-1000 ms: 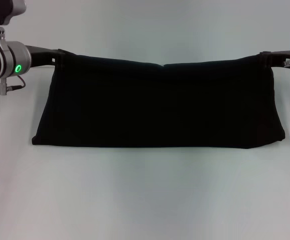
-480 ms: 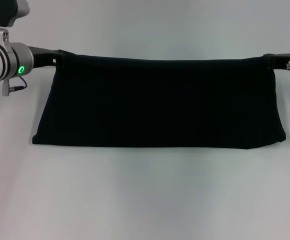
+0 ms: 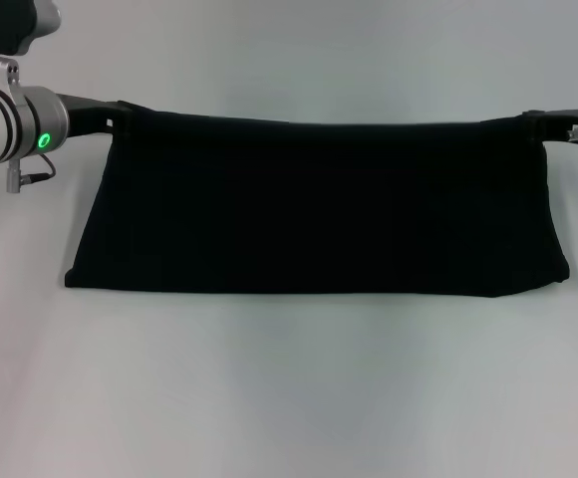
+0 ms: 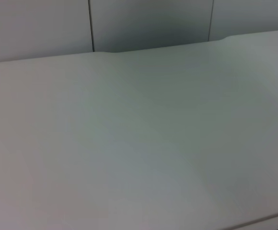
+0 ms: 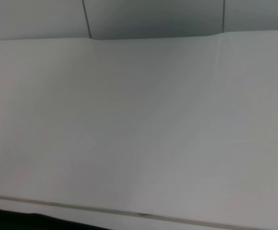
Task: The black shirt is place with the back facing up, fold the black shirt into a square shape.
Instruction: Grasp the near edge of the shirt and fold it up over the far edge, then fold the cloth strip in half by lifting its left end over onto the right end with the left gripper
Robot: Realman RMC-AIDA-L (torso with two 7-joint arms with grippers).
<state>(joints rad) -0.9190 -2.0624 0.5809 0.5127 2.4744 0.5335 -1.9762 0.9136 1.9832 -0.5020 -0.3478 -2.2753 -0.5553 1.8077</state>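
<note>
The black shirt (image 3: pixel 319 204) is hanging taut over the table (image 3: pixel 289 388), its earlier sagging top edge pulled straight between the left gripper (image 3: pixel 120 113) and right gripper (image 3: pixel 534 121), each pinching a corner, readying a fold.

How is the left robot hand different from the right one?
The left hand shows with a big silver wrist and a green light; the right hand shows only a thin black bit. The left one grips the black shirt at its far left corner, the right one at its far right corner. Both hold that edge up.
</note>
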